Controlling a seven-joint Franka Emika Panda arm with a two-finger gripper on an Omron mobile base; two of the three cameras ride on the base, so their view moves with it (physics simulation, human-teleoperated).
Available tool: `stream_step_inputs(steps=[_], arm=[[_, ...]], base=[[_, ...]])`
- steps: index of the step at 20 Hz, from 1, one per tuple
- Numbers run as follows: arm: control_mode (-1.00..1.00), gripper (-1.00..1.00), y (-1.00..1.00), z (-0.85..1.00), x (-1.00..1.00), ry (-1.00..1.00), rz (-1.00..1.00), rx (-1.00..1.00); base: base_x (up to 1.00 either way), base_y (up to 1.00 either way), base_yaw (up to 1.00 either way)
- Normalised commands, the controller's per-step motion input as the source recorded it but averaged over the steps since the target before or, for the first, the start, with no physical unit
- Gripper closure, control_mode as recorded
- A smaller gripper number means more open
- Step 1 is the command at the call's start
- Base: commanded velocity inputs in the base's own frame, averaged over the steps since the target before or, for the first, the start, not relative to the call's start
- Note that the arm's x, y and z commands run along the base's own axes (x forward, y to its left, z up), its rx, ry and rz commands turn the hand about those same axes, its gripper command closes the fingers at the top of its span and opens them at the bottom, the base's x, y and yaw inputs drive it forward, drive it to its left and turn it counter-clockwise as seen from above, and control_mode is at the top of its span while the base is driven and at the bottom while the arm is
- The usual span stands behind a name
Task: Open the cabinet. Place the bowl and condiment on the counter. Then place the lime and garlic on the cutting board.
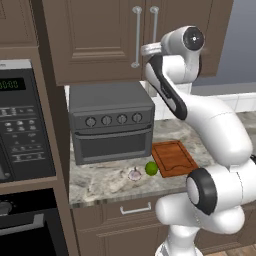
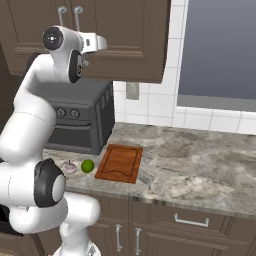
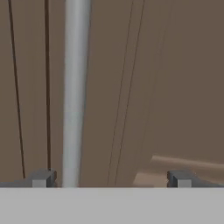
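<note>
Both doors of the cabinet (image 1: 100, 40) are closed; the end effector (image 3: 111, 178) stands wide before a handle (image 3: 75, 87).

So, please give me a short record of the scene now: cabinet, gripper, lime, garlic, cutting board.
cabinet: both doors closed
gripper: open, close in front of a cabinet door, one silver handle between its fingertips, nearer one side
lime: on the counter, beside the board
garlic: on the counter, next to the lime
cutting board: bare

Closed brown cabinet (image 1: 100, 40); lime (image 1: 151, 168) beside garlic (image 1: 134, 174)
</note>
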Motion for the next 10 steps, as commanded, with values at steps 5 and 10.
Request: stream_step_inputs(steps=[5,10], arm=[[-1.00,-1.00,0.00,-0.13,0.53,-0.03,0.00,-0.02],[-1.00,-1.00,0.00,-0.14,0.53,-0.01,0.00,-0.02]], base=[[0.00,0.00,0.00],[0.00,0.00,0.00]])
